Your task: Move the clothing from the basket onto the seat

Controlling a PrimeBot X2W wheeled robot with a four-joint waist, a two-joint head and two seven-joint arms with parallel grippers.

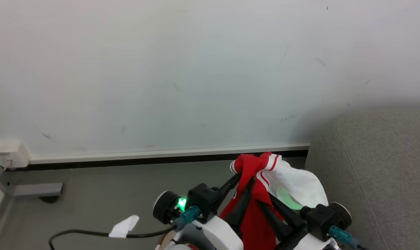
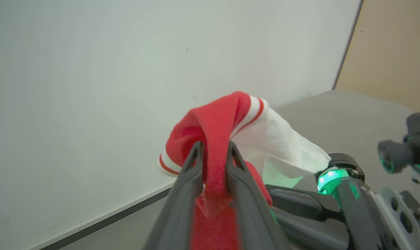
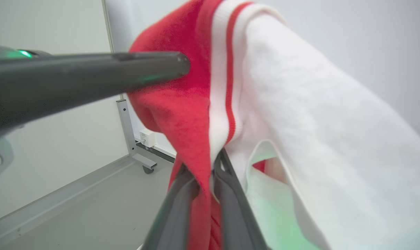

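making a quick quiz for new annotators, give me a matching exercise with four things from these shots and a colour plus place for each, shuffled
Things
1. clothing
2. seat
3. cable
4. wall box

Descriptions
A. grey, at the right of the head view
B. white, low on the wall at the far left
C. red with white trim, lifted off the floor
D. black, attached to the left arm

Pairs: 1-C, 2-A, 3-D, 4-B
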